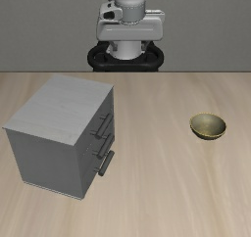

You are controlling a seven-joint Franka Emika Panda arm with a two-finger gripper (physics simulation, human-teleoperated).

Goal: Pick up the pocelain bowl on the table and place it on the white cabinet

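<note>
Exterior view. The white robot arm point(125, 0) is folded up over its black round base point(125, 58) at the far edge of the pale wood-grain surface point(167, 194). The hand point(128, 32) reads to me as the broad white block hanging in front of the arm, above the base. I cannot tell whether it is spread or pressed together, and I see nothing held in it.

The small round olive-gold porcelain bowl point(208, 126) sits upright on the surface, mouth up. It is well apart from the hand, lower in the view and off toward the exterior view's right of it.

The boxy grey-white cabinet point(61, 118) also stands on the surface, lower than the hand and toward the exterior view's left of it, turned at an angle. Its drawer face, with three grey bar handles point(102, 146) one above the other, points toward the exterior view's right. The bowl and cabinet are well apart, with open wood between them. The hand is nearer neither; both lie far forward of it.
</note>
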